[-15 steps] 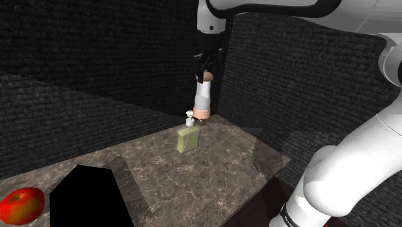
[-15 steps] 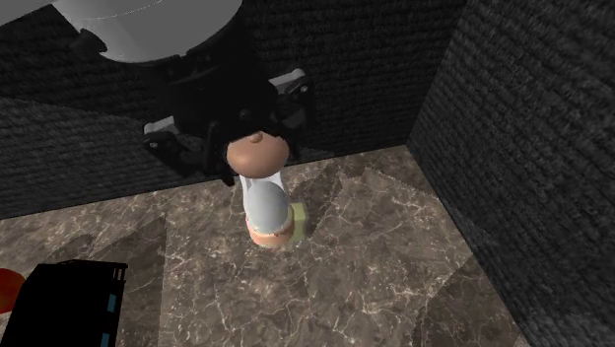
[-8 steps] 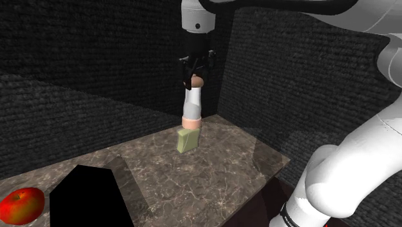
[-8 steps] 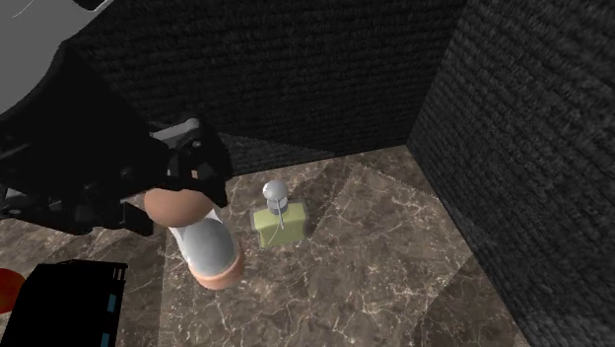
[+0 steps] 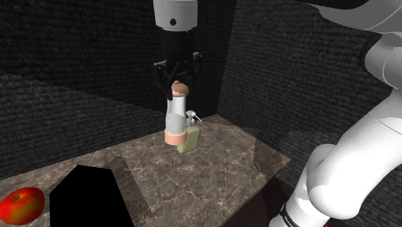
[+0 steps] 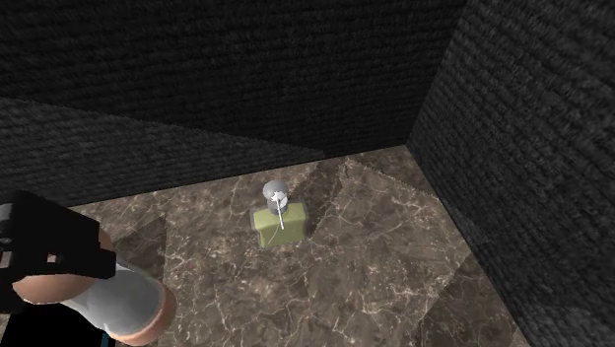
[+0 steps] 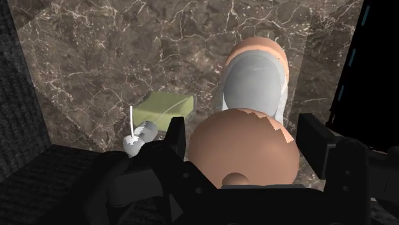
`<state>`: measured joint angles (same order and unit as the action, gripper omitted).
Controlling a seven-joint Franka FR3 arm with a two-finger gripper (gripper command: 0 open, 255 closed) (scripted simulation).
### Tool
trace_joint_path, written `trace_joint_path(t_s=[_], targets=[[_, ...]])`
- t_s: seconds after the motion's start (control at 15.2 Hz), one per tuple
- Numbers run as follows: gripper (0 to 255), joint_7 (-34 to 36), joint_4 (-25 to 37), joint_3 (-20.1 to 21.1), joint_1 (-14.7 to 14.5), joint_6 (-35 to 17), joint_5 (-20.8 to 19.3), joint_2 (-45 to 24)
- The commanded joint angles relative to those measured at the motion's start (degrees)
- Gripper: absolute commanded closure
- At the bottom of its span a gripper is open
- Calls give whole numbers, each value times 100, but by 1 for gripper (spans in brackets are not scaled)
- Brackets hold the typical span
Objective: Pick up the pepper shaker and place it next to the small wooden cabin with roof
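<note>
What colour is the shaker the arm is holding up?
The shaker has a pale grey-white body with tan top and base; clearest in the shoulder view.

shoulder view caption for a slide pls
Black fingers clasp a white, tan-capped shaker over the marble table, near a green pump bottle.

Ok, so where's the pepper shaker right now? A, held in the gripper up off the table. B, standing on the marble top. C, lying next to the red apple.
A: the gripper clasps the rounded tan cap of the pepper shaker, which hangs above the marble table, close to the green bottle.
</note>
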<state>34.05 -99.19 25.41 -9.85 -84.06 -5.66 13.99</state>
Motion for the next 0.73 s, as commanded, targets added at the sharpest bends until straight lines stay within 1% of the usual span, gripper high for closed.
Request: trace_joint_path(t_s=[0.0,0.13,0.66], targets=[[255,352,253,242,-100,126,-14,-191],[255,724,514,498,-213,230,-63,-428],[255,747,-308,451,-231,-415,34,-224]])
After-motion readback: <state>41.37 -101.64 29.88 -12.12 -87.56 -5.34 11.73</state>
